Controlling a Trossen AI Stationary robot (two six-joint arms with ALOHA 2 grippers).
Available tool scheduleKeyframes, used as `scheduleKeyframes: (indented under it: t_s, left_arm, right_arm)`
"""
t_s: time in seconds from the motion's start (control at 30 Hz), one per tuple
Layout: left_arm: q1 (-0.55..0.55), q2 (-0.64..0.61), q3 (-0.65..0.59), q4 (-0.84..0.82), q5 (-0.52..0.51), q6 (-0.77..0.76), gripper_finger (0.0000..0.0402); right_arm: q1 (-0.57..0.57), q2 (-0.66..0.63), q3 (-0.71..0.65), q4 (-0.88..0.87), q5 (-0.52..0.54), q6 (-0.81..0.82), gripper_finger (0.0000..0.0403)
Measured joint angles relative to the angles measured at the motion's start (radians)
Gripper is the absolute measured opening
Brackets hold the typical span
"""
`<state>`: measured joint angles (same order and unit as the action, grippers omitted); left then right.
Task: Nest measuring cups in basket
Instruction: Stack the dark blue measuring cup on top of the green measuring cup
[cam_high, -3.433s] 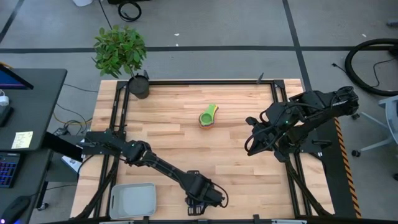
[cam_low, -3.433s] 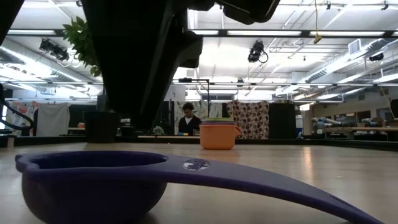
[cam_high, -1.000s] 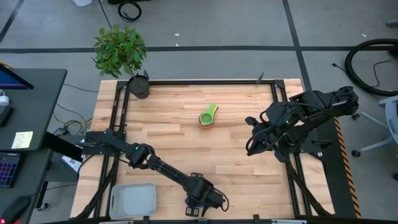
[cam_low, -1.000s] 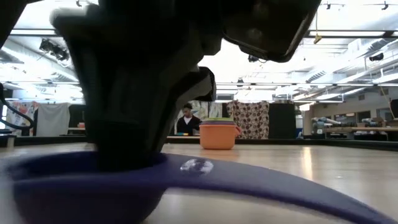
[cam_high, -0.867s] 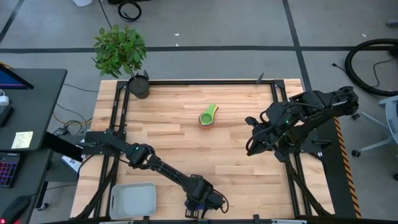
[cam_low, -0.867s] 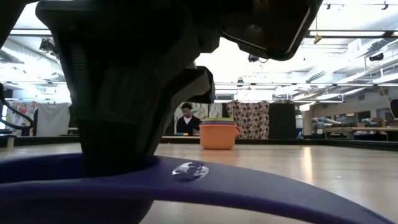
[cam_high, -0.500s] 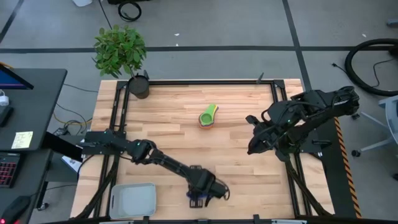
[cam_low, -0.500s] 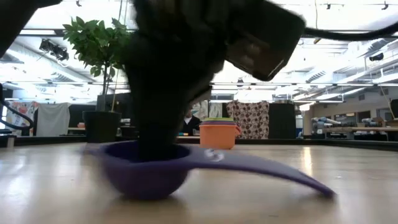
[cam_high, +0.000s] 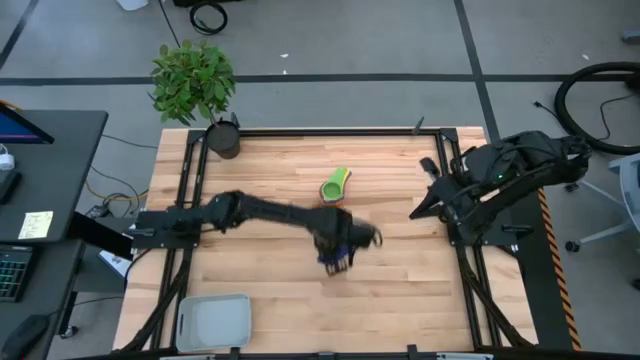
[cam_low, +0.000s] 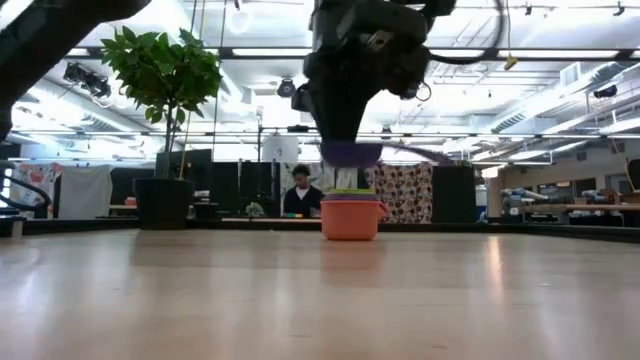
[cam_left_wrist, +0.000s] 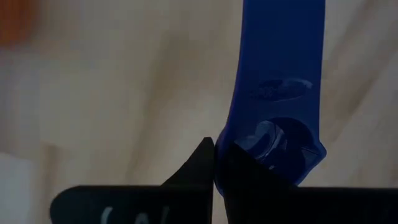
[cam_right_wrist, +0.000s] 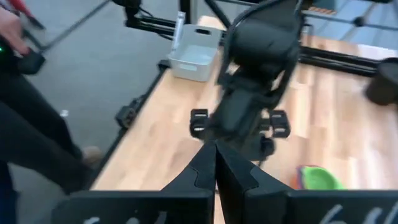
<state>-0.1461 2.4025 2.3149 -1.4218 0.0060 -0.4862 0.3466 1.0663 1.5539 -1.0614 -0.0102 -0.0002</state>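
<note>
A dark blue measuring cup (cam_high: 333, 263) hangs in the air at mid-table, with my left gripper (cam_high: 338, 250) shut on it. In the low view the cup (cam_low: 352, 153) is above and nearer than a stack of nested cups (cam_low: 351, 218), orange outermost and green on top (cam_high: 335, 186). That stack stands on its base on the wood at the far middle. The light grey basket (cam_high: 213, 320) sits at the near left corner. My right gripper (cam_high: 415, 212) waits shut, raised over the table's right side. My left gripper pinches the dark blue cup at the bowl's rim beside the handle's root (cam_left_wrist: 231, 144); the fingers themselves hide only part of the bowl. The fingers point down from above. The cup is lifted clear of the table, about level, its handle (cam_left_wrist: 281, 68) sticking out sideways.
A dark round pot (cam_high: 224, 140) with a leafy plant stands at the far left corner. Black frame rails run along the table's left and right edges. Bare wood lies between the cup stack and the basket. A person sits in the room beyond the far edge.
My left gripper has risen and swung from the near edge toward the far middle, rolling as it went. The dark blue cup has gone with it, lifted off the table, and now hangs near the stack. My right gripper has drawn back a little toward the right edge.
</note>
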Motion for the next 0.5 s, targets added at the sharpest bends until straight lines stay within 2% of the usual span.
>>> scheduleKeyframes:
  t_s: [0.27, 0.5]
  left_arm:
    - [0.211, -0.102, 0.002, 0.003, -0.011, 0.0, 0.0013]
    - [0.369, -0.112, 0.002, 0.009, -0.009, -0.048, 0.0013]
  right_arm:
    - [0.0, -0.045, 0.0, -0.04, 0.149, -0.085, 0.0012]
    - [0.0, -0.047, 0.0, -0.066, 0.3, -0.16, 0.0012]
